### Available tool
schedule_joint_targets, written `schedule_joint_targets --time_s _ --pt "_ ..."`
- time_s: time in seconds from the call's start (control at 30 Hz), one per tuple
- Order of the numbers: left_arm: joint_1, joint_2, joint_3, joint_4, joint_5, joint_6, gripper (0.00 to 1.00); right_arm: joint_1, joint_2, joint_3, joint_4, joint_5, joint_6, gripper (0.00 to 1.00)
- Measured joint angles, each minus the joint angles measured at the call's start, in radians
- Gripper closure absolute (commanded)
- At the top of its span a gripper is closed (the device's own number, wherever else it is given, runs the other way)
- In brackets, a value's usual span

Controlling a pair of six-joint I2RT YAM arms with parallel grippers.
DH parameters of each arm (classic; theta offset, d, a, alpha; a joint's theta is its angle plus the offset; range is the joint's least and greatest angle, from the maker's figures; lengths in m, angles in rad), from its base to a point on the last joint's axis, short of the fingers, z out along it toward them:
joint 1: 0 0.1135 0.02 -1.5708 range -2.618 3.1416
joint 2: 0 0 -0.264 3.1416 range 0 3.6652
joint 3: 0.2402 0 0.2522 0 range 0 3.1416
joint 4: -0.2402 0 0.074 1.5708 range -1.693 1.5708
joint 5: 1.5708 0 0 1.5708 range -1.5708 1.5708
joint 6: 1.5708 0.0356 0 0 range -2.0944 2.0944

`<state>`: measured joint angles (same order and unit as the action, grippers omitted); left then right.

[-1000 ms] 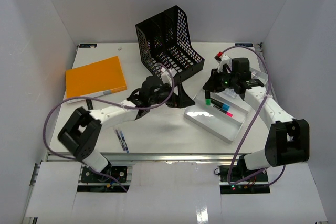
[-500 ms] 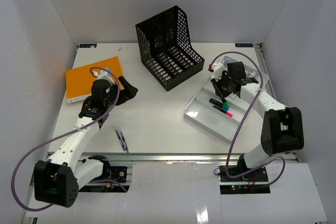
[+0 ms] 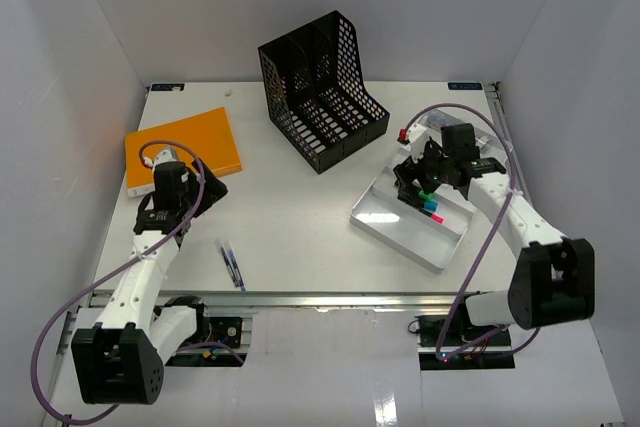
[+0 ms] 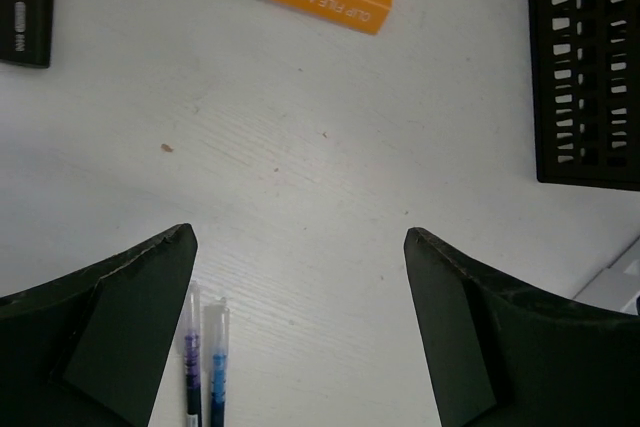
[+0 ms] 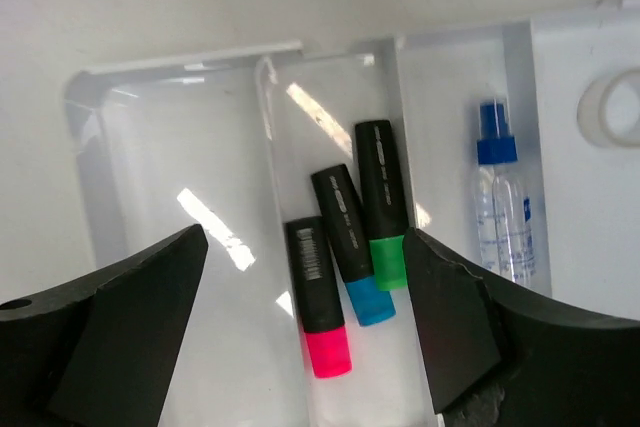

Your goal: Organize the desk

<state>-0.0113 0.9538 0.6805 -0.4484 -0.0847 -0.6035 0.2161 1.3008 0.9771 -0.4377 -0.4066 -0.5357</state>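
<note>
Bright, even light from above fills the white enclosure, nearly washing out the counter (image 3: pixel 300 207); shadows are faint and soft. White glare streaks cross the shiny tray (image 5: pixel 160 177). In the wrist views, the left pincer (image 4: pixel 298 237) and right pincer (image 5: pixel 305 237) show dark, soft-edged fingers.

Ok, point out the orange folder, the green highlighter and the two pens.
orange folder (image 3: pixel 185 147), top external view, middle of its cover.
green highlighter (image 5: pixel 380 197), right wrist view, its black barrel.
two pens (image 4: pixel 191 367), left wrist view, the left pen's barrel.
</note>
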Motion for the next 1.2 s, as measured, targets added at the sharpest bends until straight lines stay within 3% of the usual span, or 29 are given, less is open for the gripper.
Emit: schedule_joint_targets --time_s 0.17,0.33,0.63,0.9,1.1,1.2 --pt "0.035 -0.005 -0.002 -0.034 -0.113 0.045 0.09 0.003 -0.148 -0.02 -0.046 -0.219 -0.072 0.12" --pt "0.1 0.111 0.003 -0.027 -0.21 0.109 0.12 0.003 -0.166 -0.055 -0.106 -0.314 -0.126 0.12" --pt "0.224 0.592 0.191 0.092 -0.213 0.293 0.18 -0.003 -0.159 -0.059 -0.14 -0.367 -0.154 0.12" --pt "0.225 0.782 0.323 0.146 -0.193 0.38 0.39 -0.037 -0.161 -0.059 -0.14 -0.385 -0.155 0.12" --pt "0.225 0.815 0.353 0.164 -0.188 0.404 0.74 -0.056 -0.154 -0.06 -0.14 -0.386 -0.156 0.12" --pt "0.226 0.81 0.342 0.174 -0.179 0.398 0.79 -0.065 -0.149 -0.068 -0.14 -0.385 -0.156 0.12"
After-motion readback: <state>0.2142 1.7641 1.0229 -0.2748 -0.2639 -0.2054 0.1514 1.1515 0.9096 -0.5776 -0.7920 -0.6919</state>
